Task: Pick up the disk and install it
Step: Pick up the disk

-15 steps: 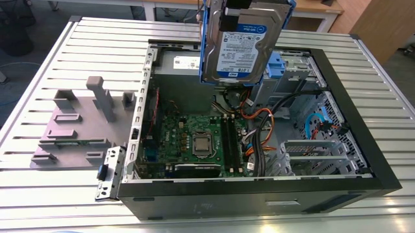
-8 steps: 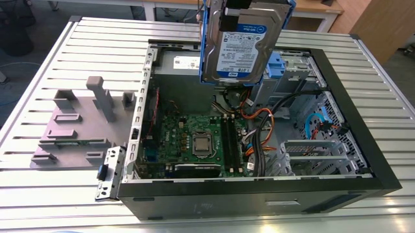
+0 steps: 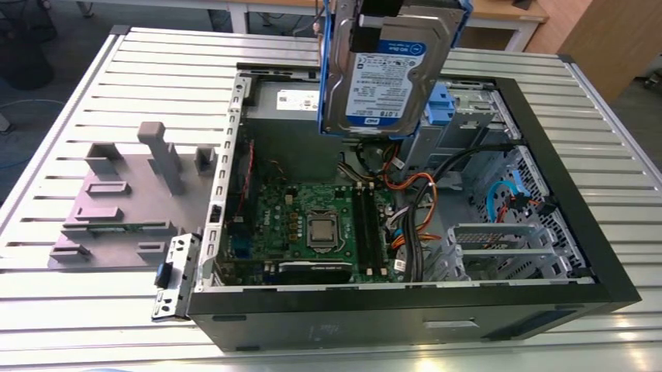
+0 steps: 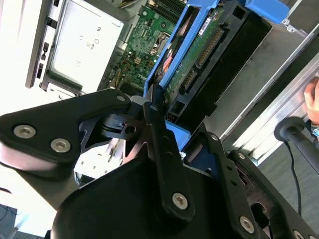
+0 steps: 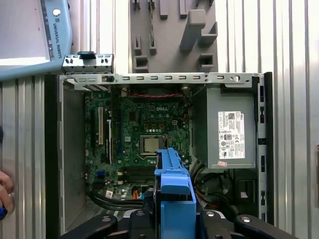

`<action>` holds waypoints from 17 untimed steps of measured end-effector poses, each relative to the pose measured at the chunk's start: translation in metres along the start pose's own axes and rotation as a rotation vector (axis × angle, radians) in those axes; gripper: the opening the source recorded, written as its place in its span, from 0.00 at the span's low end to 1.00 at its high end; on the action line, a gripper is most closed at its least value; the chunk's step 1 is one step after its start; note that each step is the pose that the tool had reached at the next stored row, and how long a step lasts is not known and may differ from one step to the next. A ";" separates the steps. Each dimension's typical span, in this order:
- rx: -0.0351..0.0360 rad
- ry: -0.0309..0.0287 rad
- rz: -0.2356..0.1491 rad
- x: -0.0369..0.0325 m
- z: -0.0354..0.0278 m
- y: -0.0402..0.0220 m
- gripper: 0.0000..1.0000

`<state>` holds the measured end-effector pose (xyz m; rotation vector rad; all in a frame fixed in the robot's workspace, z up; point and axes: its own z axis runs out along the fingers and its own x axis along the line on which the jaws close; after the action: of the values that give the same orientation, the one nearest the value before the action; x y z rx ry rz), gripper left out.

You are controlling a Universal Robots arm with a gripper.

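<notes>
The disk (image 3: 385, 74) hangs upright over the back of the open computer case (image 3: 579, 256), its blue-and-white label facing the exterior view and blue rails along its edges. My gripper (image 3: 398, 17) holds it from above, shut on its upper end. In the second wrist view the disk (image 4: 202, 52) shows its circuit-board underside inside the blue rails, clamped between my black fingers (image 4: 158, 134). In the first wrist view the disk's blue rail (image 5: 174, 191) is seen edge-on, above the case's cable side.
Inside the case lie the green motherboard (image 3: 310, 229), a grey power supply box (image 5: 232, 132), a blue-fitted drive cage (image 3: 455, 112) and loose cables (image 3: 414, 194). A grey fixture block (image 3: 124, 198) stands beside the case on the ribbed table. A person's hand (image 5: 4, 191) shows at an edge.
</notes>
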<state>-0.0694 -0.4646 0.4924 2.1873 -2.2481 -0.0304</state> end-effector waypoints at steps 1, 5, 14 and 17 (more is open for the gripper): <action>0.0000 0.0000 0.000 0.0011 0.0000 0.0000 0.37; -0.0001 0.0012 0.000 0.0081 0.0015 -0.0006 0.37; -0.0004 0.0042 0.000 0.0247 0.0094 -0.0034 0.37; -0.0003 0.0061 0.000 0.0303 0.0117 -0.0040 0.37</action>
<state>-0.0665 -0.4949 0.4803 2.1841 -2.2450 -0.0240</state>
